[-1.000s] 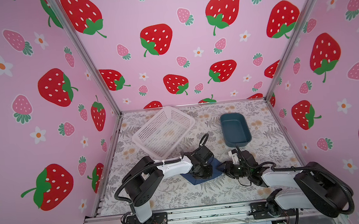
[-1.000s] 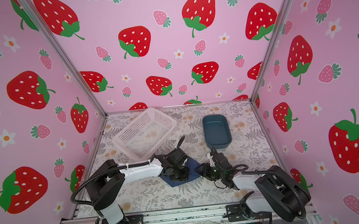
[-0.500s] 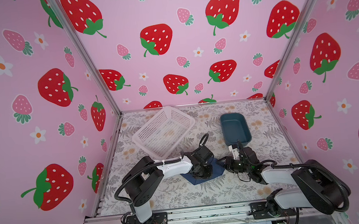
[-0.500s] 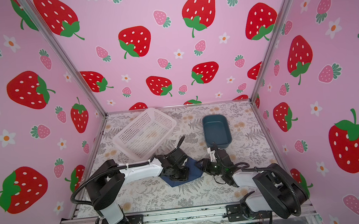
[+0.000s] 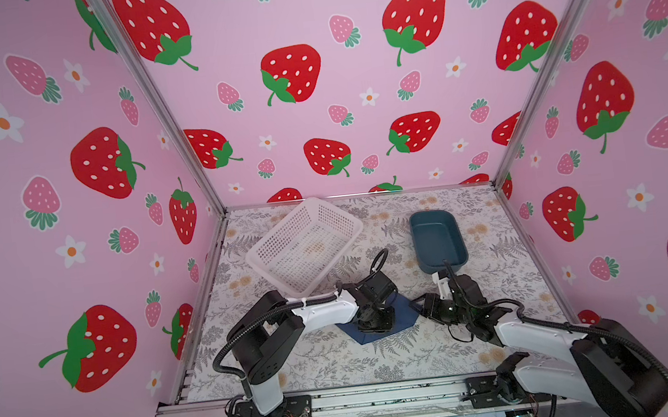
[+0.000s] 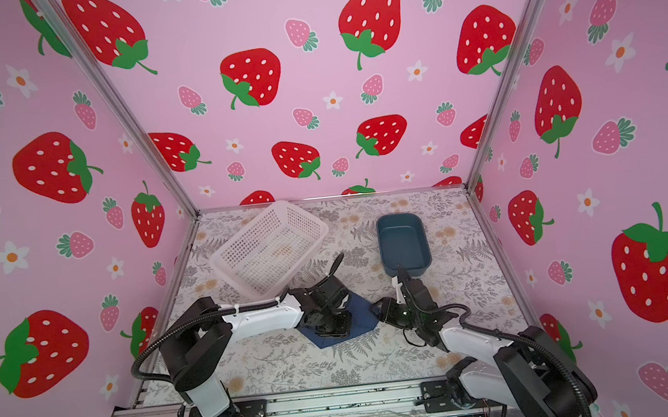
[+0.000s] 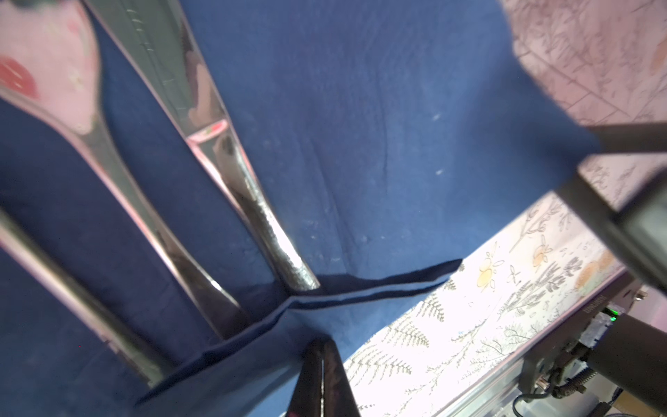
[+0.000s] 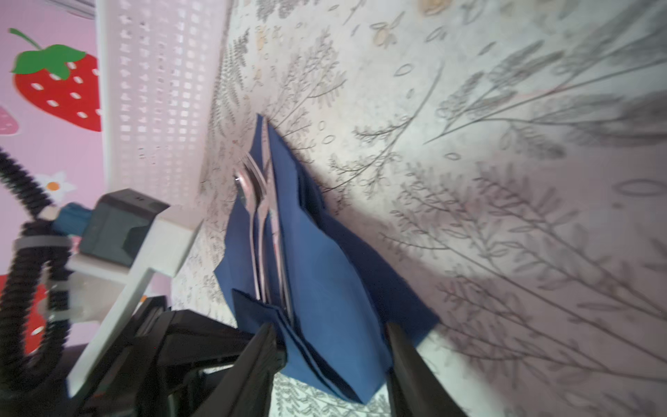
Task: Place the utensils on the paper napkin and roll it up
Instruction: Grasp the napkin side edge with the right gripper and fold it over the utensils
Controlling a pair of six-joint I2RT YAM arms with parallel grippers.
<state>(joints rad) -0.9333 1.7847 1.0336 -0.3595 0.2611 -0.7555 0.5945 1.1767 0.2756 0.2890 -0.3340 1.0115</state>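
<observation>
Plain navy blue paper napkin (image 5: pixel 404 314); shiny silver metal utensils (image 8: pixel 261 216); whitish perforated plastic basket (image 5: pixel 287 260); teal rounded plastic tray (image 5: pixel 438 241).

This is a staged robot test cell rather than a lived-in room. Pink walls (image 5: pixel 305 12) printed with strawberries and daisies box in a surface (image 5: pixel 339 363) patterned with grey ferns. Bare aluminium posts (image 5: pixel 164 109) hold the corners (a light frame, like a booth's). Along the front runs a slotted metal rail (image 5: pixel 384 399), and a left arm (image 5: pixel 321 311) and a right arm (image 5: pixel 536 334) stand on plates (image 5: pixel 269 416) fixed to it, cables (image 5: pixel 229 353) trailing.
</observation>
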